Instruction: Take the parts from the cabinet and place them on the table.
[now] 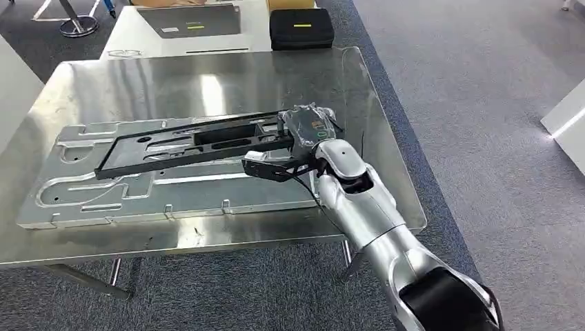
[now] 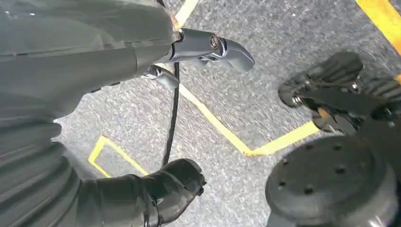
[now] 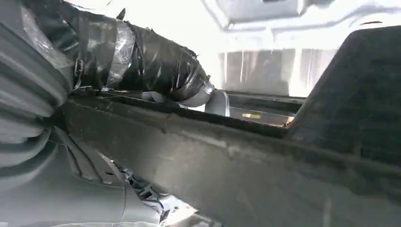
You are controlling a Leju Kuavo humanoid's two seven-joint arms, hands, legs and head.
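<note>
A long black plastic part (image 1: 186, 145) is held slanted above a large silver stamped panel (image 1: 103, 196) on the shiny metal table (image 1: 207, 83). My right hand (image 1: 303, 134) grips the part's right end, with the arm reaching in from the lower right. In the right wrist view the taped thumb of my right hand (image 3: 142, 61) hooks over the edge of the black part (image 3: 236, 161). My left hand (image 2: 118, 56) hangs over the carpet, its black thumb and grey fingers spread apart around nothing.
Behind the metal table stands a white table (image 1: 131, 38) carrying a flat dark panel (image 1: 196, 21) and a black case (image 1: 301, 27). A stool base (image 1: 77, 26) sits at the far left. Grey carpet (image 1: 497, 138) stretches to the right. Yellow floor lines (image 2: 227, 132) run under my left hand.
</note>
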